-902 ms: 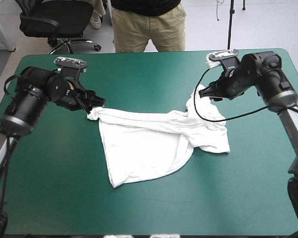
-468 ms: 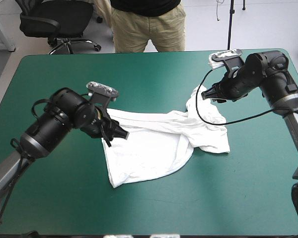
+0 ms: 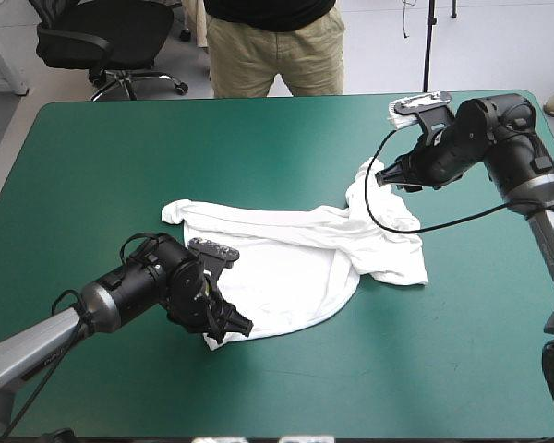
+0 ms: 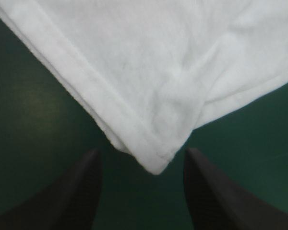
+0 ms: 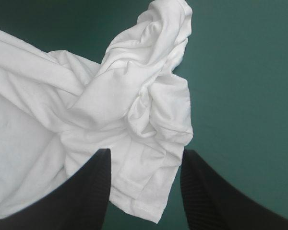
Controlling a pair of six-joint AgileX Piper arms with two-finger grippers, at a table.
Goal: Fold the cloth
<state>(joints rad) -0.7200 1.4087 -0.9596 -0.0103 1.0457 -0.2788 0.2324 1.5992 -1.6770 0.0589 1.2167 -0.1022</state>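
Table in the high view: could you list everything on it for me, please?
T-shirt: one, white, mid-table, spread flat but rumpled, bunched at its right end.
Table: one, teal-green cover, under everything.
Left end effector: one, black fingers, open, at the T-shirt's near corner.
Right end effector: one, black fingers, open, at the T-shirt's bunched right end.

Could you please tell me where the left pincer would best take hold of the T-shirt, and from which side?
Probably the near hem corner of the T-shirt: it lies flat as a free point aimed at the open left pincer, which could come in low from the near-left of the table, closing on the tip.
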